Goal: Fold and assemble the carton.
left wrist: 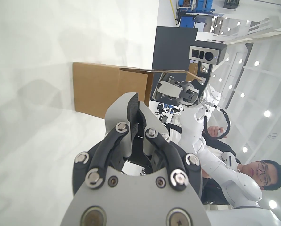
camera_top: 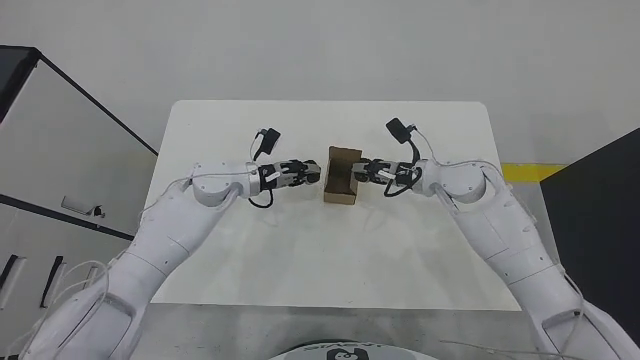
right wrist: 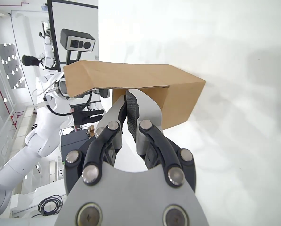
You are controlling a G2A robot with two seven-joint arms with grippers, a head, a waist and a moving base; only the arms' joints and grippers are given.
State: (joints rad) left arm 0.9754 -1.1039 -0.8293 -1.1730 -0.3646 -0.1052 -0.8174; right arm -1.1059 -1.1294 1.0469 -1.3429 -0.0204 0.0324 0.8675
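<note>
A brown carton [camera_top: 343, 175] stands open-topped at the middle of the white table [camera_top: 250, 260]. My left gripper [camera_top: 317, 171] lies low by the carton's left wall, fingers shut with nothing between them. In the left wrist view its tips [left wrist: 137, 99] sit just before the carton's wall [left wrist: 98, 88], and a thin flap juts out toward the other gripper [left wrist: 171, 90]. My right gripper [camera_top: 359, 171] is at the carton's right side, also shut. In the right wrist view its tips [right wrist: 130, 95] rest against the edge of a bent flap [right wrist: 131, 76].
A black-framed panel [camera_top: 40, 110] stands off the table's left edge and a dark board [camera_top: 600, 210] off its right. Bare tabletop lies in front of and behind the carton.
</note>
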